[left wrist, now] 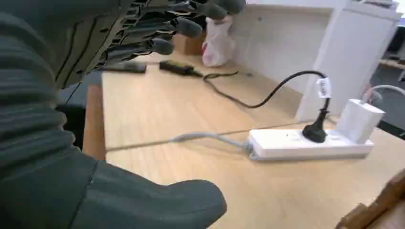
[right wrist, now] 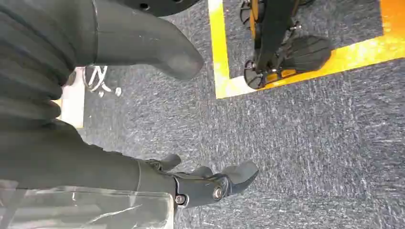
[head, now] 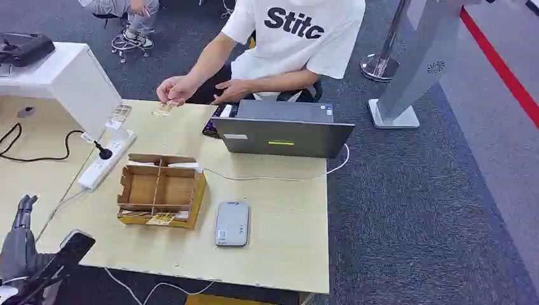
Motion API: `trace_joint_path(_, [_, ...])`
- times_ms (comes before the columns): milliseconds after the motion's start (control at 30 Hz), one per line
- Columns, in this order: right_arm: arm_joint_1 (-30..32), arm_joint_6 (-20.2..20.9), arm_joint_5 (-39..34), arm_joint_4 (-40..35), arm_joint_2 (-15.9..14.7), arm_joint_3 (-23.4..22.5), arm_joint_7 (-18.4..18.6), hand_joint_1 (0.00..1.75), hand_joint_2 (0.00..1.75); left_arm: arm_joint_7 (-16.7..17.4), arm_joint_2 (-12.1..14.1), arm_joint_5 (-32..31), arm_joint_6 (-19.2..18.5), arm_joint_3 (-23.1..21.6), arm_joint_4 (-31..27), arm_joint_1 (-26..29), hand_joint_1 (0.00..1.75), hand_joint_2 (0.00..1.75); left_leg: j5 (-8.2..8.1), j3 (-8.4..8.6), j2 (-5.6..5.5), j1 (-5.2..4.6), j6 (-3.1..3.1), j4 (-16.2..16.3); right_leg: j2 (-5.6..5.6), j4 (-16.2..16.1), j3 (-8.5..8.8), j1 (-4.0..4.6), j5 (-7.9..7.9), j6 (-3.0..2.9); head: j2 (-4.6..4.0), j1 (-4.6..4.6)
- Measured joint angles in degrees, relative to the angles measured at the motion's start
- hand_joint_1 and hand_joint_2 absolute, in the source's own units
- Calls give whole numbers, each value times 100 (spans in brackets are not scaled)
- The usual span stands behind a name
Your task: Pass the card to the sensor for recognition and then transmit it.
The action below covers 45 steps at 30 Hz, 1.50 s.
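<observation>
Waiting at the near edge of a pale wooden bench [head: 279, 216], the robot has not yet begun its task, as far as can be judged. Its left robot hand [head: 22, 222] is raised by the bench's near left corner, fingers apart and holding nothing. Its right robot hand [right wrist: 143, 57] hangs low over grey carpet, thumb and fingers spread, also holding nothing. Cards [head: 160, 218] lie along the near side of an open cardboard tray [head: 160, 189] in the middle of the bench. Just beside the tray on its right lies a flat grey sensor [head: 232, 222]. At the far edge a seated person's hand [head: 177, 88] holds another card [head: 167, 106] low over the bench, next to a laptop [head: 283, 129]. Picking up a card, presenting it to the sensor and handing it on all appear to remain
</observation>
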Motion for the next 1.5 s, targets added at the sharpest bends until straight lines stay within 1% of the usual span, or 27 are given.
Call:
trace_joint_path(367, [-46,68,533,35,33,-101,103,0,175,739,866,-1724,81,-1109,-697,-239,0,175,3,0,2,0,-2,0,5,1,-3,0,1,-1,0,0])
trace_joint_path(433, [-55,76,648,39,39,-109,114,0,175,887,979,-2059,100,-1329,-830,-292,0,175,3,-1,2,0,-2,0,4,1,-2,0,1,-1,0,-2])
trace_joint_path(700, [-93,116,1105,83,52,-205,210,0,175,1337,1293,-3408,244,-2118,-1319,-492,0,175,3,0,4,0,-2,0,7,1,-3,0,2,-2,0,2])
trace_joint_path(800, [-101,144,1287,83,66,-236,238,0,175,1495,1363,-3913,304,-2361,-1472,-575,0,175,3,-1,2,0,-2,0,6,1,-3,0,2,-2,0,0])
trace_joint_path(867, [-113,155,1405,89,74,-249,271,0,175,1562,1342,-4243,354,-2499,-1538,-624,0,175,3,-2,1,0,-2,0,5,3,1,0,2,-2,0,2])
trace_joint_path(967, [-109,164,1477,92,81,-249,295,0,175,1626,1335,-4358,376,-2527,-1541,-663,0,175,3,0,9,0,-2,0,13,2,-8,0,3,-3,0,-4])
trace_joint_path(1033, [-119,177,1562,109,85,-264,308,0,175,1731,1287,-4499,378,-2685,-1541,-783,0,175,4,-2,-5,0,-2,1,2,1,-4,0,2,-2,0,-2])
trace_joint_path(1200, [-161,205,1748,122,92,-319,326,0,175,1849,1123,-4657,315,-3013,-1429,-1084,0,175,4,-2,-1,-1,-1,2,3,1,-2,0,4,-1,0,0])
trace_joint_path(1233, [-164,212,1777,122,94,-325,323,0,175,1884,1101,-4664,313,-3067,-1390,-1127,175,175,4,-2,-1,-1,-1,3,3,1,-2,-1,4,-1,0,-2])
trace_joint_path(1367, [-164,214,1803,129,101,-334,326,0,175,1986,1012,-4666,354,-3207,-1235,-1237,175,175,4,-2,0,-1,-1,3,5,2,-3,0,4,-1,0,0])
trace_joint_path(1500, [-164,203,1884,131,105,-339,369,0,175,2155,946,-4666,372,-3240,-1160,-1274,175,175,3,-2,4,0,-2,3,9,2,-6,0,4,-1,0,0])
